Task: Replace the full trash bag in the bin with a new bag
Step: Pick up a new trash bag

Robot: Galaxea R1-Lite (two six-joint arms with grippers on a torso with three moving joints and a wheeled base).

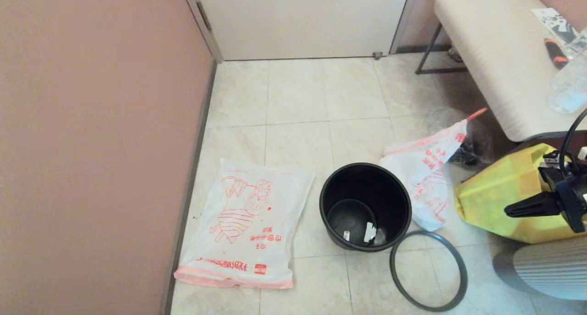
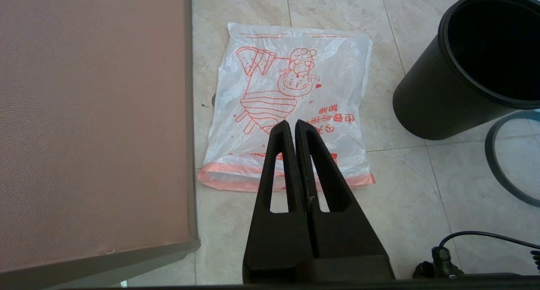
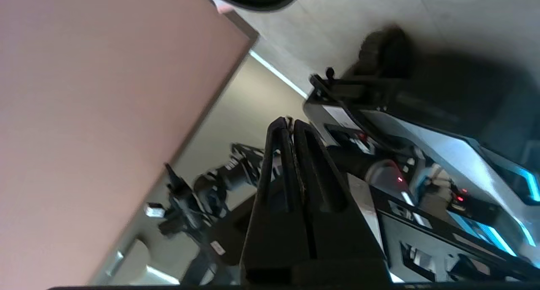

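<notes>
The black bin stands upright on the tiled floor with no bag in it and a few white scraps at its bottom. Its dark grey hoop lies flat on the floor at its front right. The full trash bag lies against the bin's right side, its orange tail pointing up toward the bench. The new bag lies flat on the floor left of the bin. My left gripper hangs shut above the new bag's near edge, holding nothing. My right gripper is shut and empty at the right, over the yellow tote.
A yellow tote bag sits right of the full bag. A pale bench holding a clear bottle stands at the back right. A pink wall runs along the left, close to the new bag. A white door is behind.
</notes>
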